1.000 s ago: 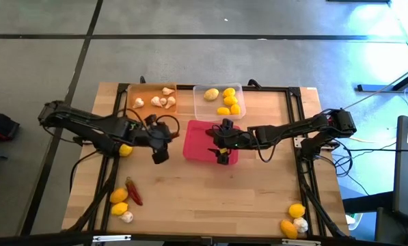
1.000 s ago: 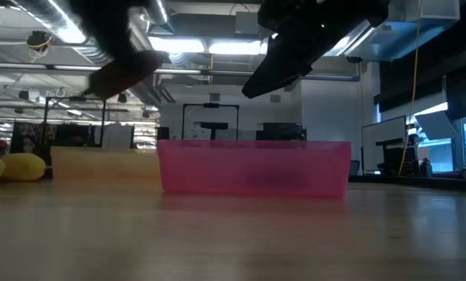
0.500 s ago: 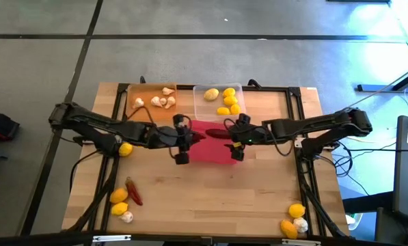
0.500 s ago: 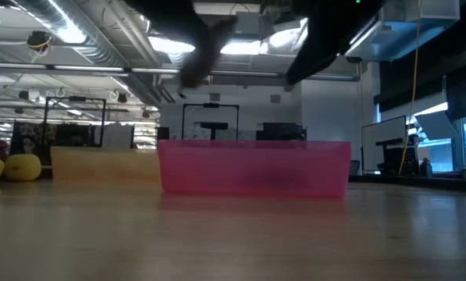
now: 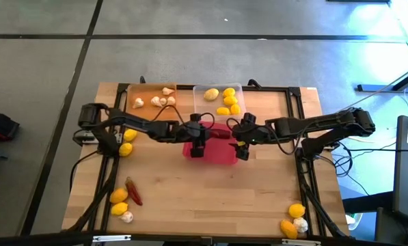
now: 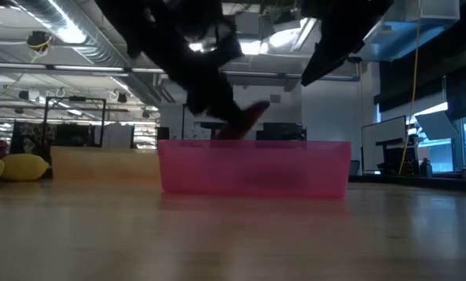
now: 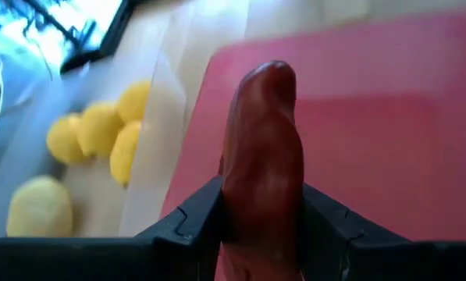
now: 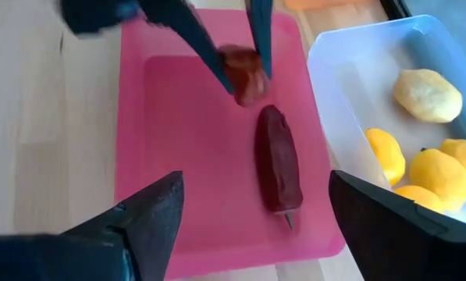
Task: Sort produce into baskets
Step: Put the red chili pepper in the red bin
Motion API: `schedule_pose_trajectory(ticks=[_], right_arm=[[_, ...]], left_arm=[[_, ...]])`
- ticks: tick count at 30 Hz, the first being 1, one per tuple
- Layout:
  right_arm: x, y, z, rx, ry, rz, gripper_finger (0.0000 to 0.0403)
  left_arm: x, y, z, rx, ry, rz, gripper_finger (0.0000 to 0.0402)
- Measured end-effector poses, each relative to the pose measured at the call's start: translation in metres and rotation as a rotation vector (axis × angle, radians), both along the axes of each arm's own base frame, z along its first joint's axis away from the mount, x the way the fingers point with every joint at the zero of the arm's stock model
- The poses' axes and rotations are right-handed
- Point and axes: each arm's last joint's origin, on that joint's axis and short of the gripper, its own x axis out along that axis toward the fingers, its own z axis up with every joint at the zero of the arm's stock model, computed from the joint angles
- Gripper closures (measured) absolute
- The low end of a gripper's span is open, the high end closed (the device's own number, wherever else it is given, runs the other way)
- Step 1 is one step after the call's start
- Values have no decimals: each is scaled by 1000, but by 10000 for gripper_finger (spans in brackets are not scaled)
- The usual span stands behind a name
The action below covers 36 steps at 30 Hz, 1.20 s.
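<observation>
Gripping a red chili pepper (image 7: 262,156) over the pink tray (image 5: 221,154), the left gripper (image 5: 198,141) is hanging beside the spread-fingered, empty right gripper (image 5: 241,144); the right wrist view is showing another chili (image 8: 279,161) lying below.

Two dark jointed arms, black cables looped alongside, flat dark tapered fingers (image 8: 151,226)

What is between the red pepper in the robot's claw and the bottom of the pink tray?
Air and another red chili. In the low view the pepper held by the left gripper hangs above the pink tray, not touching it.
</observation>
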Motion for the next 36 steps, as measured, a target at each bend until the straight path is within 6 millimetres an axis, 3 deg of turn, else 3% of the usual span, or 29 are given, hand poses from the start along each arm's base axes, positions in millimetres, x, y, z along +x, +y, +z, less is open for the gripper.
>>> schedule_pose_trajectory(ticks=[6,15,26,36], right_arm=[[0,0,0,0,-4,-2,93],[0,0,0,1,-7,-2,93],[-3,0,-18,-3,31,-3,93],[-2,0,-19,-2,7,-2,93]], left_arm=[[-2,13,-17,-49,80,72,274],[-8,14,-23,-67,158,90,274],[-8,14,-22,-91,143,113,274],[-8,14,-22,-127,121,146,271]])
